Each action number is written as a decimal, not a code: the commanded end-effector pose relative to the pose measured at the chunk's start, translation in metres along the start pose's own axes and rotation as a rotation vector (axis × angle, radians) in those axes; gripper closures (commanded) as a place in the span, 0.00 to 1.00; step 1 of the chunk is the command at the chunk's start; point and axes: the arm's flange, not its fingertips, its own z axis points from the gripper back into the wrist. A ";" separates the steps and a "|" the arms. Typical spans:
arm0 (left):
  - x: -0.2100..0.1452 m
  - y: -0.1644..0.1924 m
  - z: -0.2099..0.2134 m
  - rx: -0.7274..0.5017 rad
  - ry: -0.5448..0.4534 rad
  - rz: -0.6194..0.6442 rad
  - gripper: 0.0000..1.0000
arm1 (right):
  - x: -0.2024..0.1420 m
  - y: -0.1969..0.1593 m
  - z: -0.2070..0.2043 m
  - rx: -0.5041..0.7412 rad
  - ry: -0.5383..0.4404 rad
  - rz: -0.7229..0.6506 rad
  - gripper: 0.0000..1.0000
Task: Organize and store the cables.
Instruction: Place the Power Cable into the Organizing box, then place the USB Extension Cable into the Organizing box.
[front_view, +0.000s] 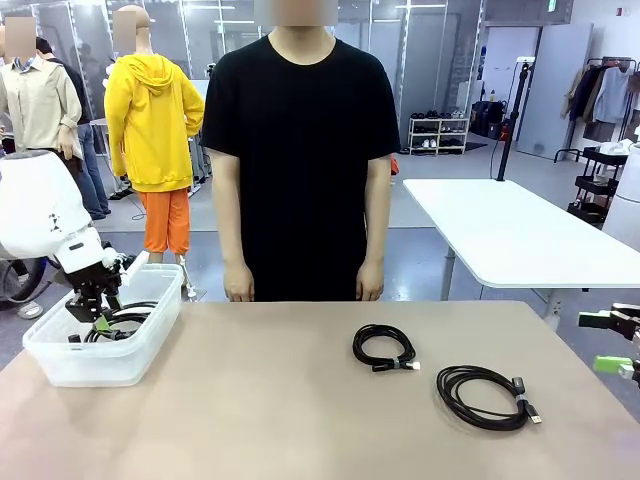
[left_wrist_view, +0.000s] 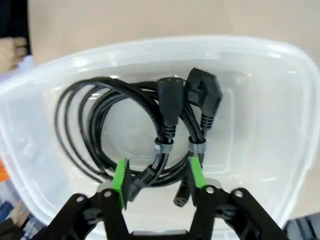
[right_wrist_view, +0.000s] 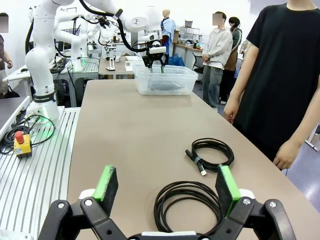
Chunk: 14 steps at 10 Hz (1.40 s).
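Two coiled black cables (left_wrist_view: 100, 125) with thick plugs lie on the floor of a clear plastic bin (left_wrist_view: 280, 90). My left gripper (left_wrist_view: 157, 175) hangs over the bin, jaws apart, with the cables' tied strands passing between the green pads without being pinched. In the front view the left gripper (front_view: 90, 328) dips into the bin (front_view: 60, 365) at the table's left. Two more coiled cables lie on the table to the right: a smaller one (front_view: 383, 347) and a larger one (front_view: 485, 397). My right gripper (right_wrist_view: 165, 187) is open to the right of the larger coil (right_wrist_view: 186, 202), with the smaller coil (right_wrist_view: 212, 152) beyond it.
A person in a black shirt (front_view: 300, 150) stands at the far edge, hands (front_view: 238, 292) hanging down. The right gripper's pads (front_view: 610, 342) show at the table's right edge. Bare tabletop (front_view: 260, 400) lies between the bin and the coils.
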 end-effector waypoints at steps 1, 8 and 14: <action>0.002 -0.010 0.020 -0.010 -0.029 0.024 0.00 | 0.001 0.002 -0.001 -0.006 0.012 -0.004 0.00; 0.004 -0.013 0.034 0.005 -0.023 0.035 0.00 | 0.001 0.002 -0.001 -0.006 0.012 -0.004 0.00; 0.004 -0.013 0.034 0.005 -0.023 0.035 0.00 | 0.001 0.002 -0.001 -0.006 0.012 -0.004 0.00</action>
